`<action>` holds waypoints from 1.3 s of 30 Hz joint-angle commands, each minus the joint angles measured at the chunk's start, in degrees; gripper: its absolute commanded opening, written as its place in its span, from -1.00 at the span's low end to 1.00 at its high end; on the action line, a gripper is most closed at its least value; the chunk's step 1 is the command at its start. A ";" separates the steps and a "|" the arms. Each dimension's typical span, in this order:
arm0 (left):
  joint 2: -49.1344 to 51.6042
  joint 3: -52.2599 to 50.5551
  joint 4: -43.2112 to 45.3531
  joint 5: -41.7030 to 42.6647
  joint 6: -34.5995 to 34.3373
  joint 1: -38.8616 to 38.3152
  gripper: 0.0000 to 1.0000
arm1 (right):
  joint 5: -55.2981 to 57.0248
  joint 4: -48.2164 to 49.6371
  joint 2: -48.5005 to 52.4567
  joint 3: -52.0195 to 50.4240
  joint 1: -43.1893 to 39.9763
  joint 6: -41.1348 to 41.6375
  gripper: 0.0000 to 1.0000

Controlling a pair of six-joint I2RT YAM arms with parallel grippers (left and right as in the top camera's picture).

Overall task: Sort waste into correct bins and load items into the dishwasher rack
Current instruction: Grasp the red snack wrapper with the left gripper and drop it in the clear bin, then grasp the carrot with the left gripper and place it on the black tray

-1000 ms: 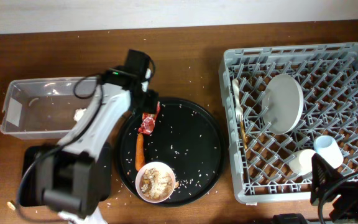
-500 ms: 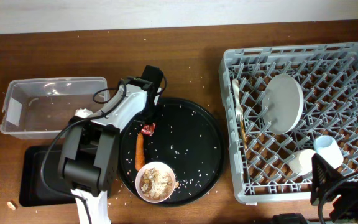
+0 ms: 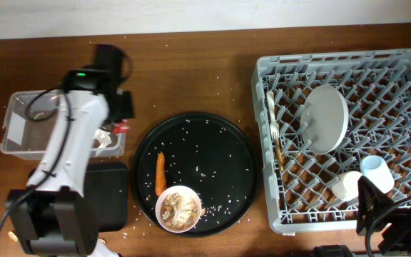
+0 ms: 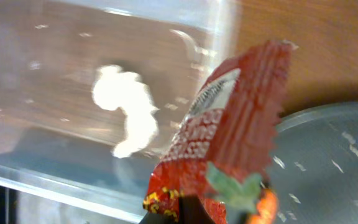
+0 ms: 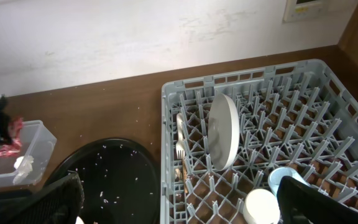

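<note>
Left gripper (image 3: 120, 121) clamped on red snack wrapper (image 4: 229, 130), held at the right-end rim of the clear tub (image 3: 18, 107); crumpled tissue (image 4: 126, 115) lies inside the tub. Right gripper (image 5: 185, 194) has jaws spread wide, empty, by the dishwasher rack (image 3: 405, 66). Carrot stick (image 3: 160, 171) and bowl of food scraps (image 3: 179, 208) sit on the round black tray (image 3: 220, 150).

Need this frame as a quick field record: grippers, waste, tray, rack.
left gripper: shut on red wrapper, at the clear tub's right edge
right gripper: open, holding nothing
clear tub: white tissue inside
round black tray: carrot stick, bowl of food scraps, rice grains
rack: plate, white cup, small cup
</note>
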 commanded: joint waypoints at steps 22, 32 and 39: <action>-6.21 -18.43 -5.20 10.25 -9.81 -18.58 0.10 | -0.31 0.11 -0.31 -0.20 -0.09 -0.44 0.97; -6.21 -41.24 20.26 10.49 -9.55 -18.56 -0.29 | -0.31 0.11 -0.31 -0.20 -0.09 -0.44 0.97; -8.02 -31.10 12.09 10.25 -9.55 -18.56 -0.88 | -0.31 0.11 -0.31 -0.20 -0.09 -0.44 0.97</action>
